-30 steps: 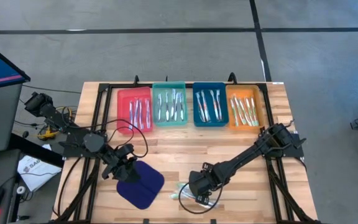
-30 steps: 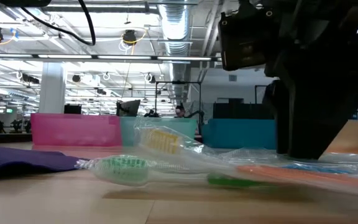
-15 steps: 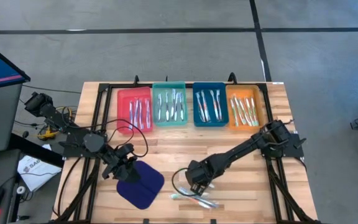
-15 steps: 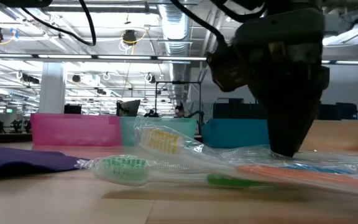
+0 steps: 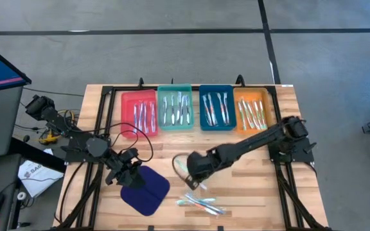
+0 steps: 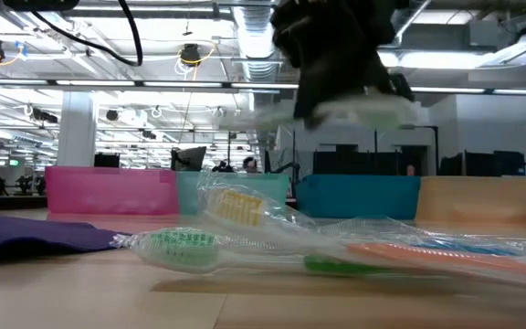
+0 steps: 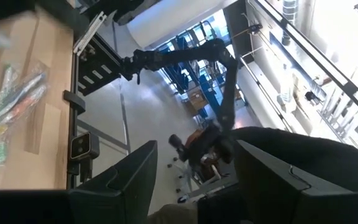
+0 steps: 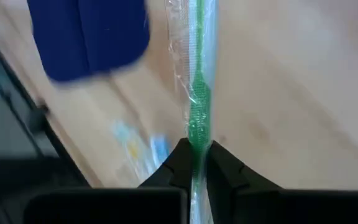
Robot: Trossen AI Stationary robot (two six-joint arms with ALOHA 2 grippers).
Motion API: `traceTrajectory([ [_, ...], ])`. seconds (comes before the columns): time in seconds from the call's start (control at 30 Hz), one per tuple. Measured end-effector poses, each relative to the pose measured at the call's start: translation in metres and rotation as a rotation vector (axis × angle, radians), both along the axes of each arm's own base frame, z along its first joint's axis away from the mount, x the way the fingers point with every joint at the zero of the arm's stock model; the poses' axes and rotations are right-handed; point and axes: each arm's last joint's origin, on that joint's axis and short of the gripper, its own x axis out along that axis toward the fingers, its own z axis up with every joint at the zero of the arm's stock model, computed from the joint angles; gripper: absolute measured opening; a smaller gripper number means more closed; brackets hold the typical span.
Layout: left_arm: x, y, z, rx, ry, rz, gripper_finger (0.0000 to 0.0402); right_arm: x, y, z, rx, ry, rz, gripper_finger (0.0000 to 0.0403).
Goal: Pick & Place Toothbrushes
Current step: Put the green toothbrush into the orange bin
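The right gripper (image 5: 188,172) has risen from the loose pile near the table's front edge and swung toward the dark blue cloth pad (image 5: 145,189), carrying one wrapped green toothbrush (image 8: 197,124) with it. Its fingers (image 8: 179,163) are pressed together on the green handle, the clear wrapper trailing beyond them, and the brush hangs above the wooden table (image 5: 236,144) just to the right of the pad. The few wrapped toothbrushes (image 5: 201,204) left on the boards lie further right of the pad, toward the table's front edge; seen at table height, a green-headed brush (image 6: 185,245) lies in crinkled clear wrap. Behind the pad, along the table's far side, stand four trays in a row, red (image 5: 126,113), teal (image 5: 161,109), blue (image 5: 203,109) and orange (image 5: 268,110), each holding sorted toothbrushes. The left gripper (image 5: 130,173) waits at the pad's left rear corner, its fingers (image 7: 120,183) spread apart with nothing between them.
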Motion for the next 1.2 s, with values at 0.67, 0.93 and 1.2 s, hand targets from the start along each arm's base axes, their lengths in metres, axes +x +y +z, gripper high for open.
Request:
traceTrajectory([
  [0.67,0.001,0.001,0.000,-0.002,0.001,0.059,0.0204,-0.125,-0.194,0.111,-0.311,0.151,-0.700,0.0016],
  [0.93,0.007,0.012,0.000,-0.004,0.002,0.141,0.0204,-0.183,-0.244,0.058,-0.179,0.154,-0.819,0.0016],
  [1.2,0.021,0.044,0.001,-0.052,0.016,0.315,0.0204,-0.223,-0.260,0.024,-0.173,0.287,-0.941,0.0016],
])
